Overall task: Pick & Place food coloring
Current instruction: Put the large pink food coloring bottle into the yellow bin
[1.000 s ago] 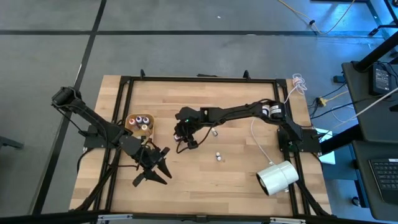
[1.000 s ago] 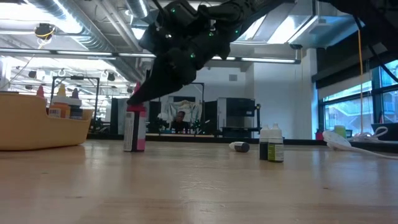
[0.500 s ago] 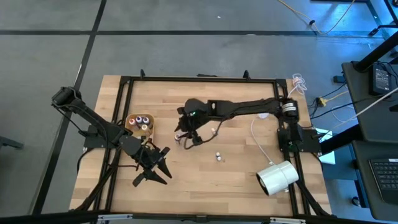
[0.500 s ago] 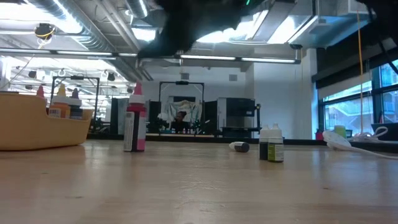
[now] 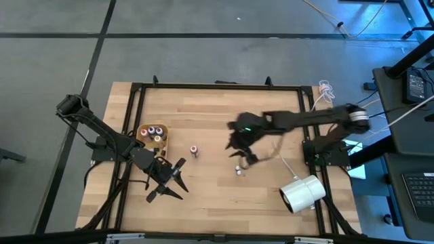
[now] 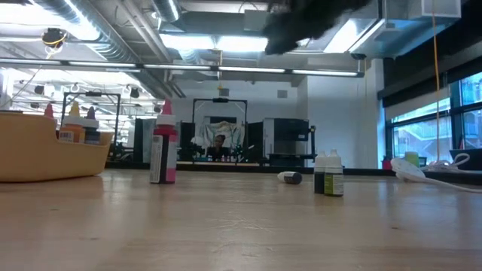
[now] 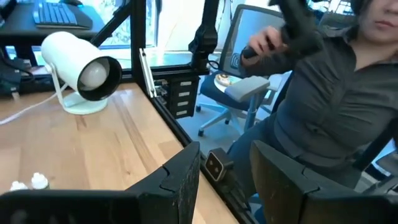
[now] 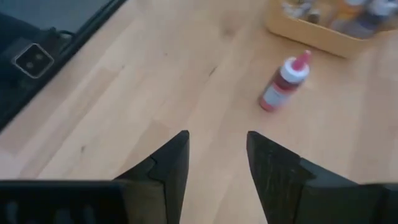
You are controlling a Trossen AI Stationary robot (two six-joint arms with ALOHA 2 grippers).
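A bottle with a dark and pink body and a pink cap (image 5: 194, 150) stands upright on its base on the wooden table, also in the low view (image 6: 163, 150) and the right wrist view (image 8: 283, 84). Two small white-capped bottles (image 5: 239, 169) stand together at mid-table (image 6: 329, 175), and another lies on its side (image 6: 290, 178). Several more bottles stand in the tan tray (image 5: 152, 133). My right gripper (image 5: 244, 154) hangs open and empty above the table, right of the pink bottle (image 8: 217, 140). My left gripper (image 5: 169, 184) waits open near the front left (image 7: 225, 152).
A large white cylinder (image 5: 302, 193) on a stand lies near the table's right front corner, with a white cable (image 5: 281, 152) running across the table to it. A black frame (image 5: 217, 87) edges the table. A person in grey (image 7: 336, 93) sits beyond the table's edge.
My right gripper has risen off the pink-capped bottle and gone toward the table's right edge, above the two small bottles. The pink-capped bottle stays upright where it stood.
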